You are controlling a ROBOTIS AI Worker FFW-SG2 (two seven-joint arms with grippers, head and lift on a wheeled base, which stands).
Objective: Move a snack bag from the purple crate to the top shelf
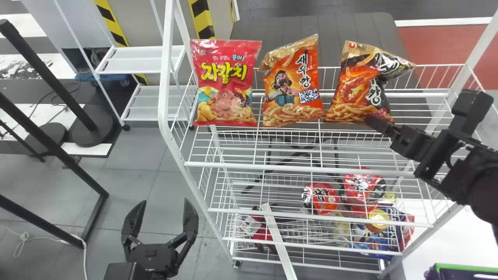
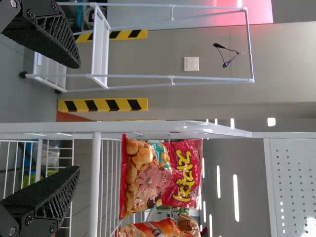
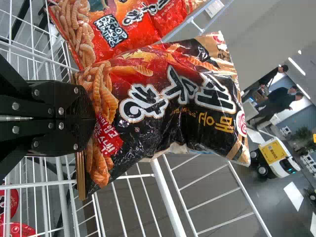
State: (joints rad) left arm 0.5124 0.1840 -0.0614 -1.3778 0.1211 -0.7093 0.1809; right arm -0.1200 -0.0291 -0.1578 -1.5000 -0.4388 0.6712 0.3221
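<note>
snack bag: the black-and-orange bag (image 1: 360,83) stands on the top shelf (image 1: 249,165) of the white rack, far right, top slumped rightward; beside it, the orange bag (image 1: 291,83), then the pink bag (image 1: 225,83) to the left.
right gripper: (image 3: 94,118) fingers together against the bag's lower face; i cannot tell whether any film is pinched between them.
left gripper: (image 1: 164,202) fingers wide apart, parked near left over the floor.
purple crate: (image 1: 430,273) near right corner.
step: placing looks almost done; backing off clear comes next, i'd judge.
tipping risk: the soft top already leans, so a hard push could topple the bag.
drag risk: film caught by the fingers could pull the bag forward as the arm backs off.
crowding risk: a shove left could knock the orange bag over.
lettering: big yellow on pink, black on orange beside a square code, white on black; brands unread.
</note>
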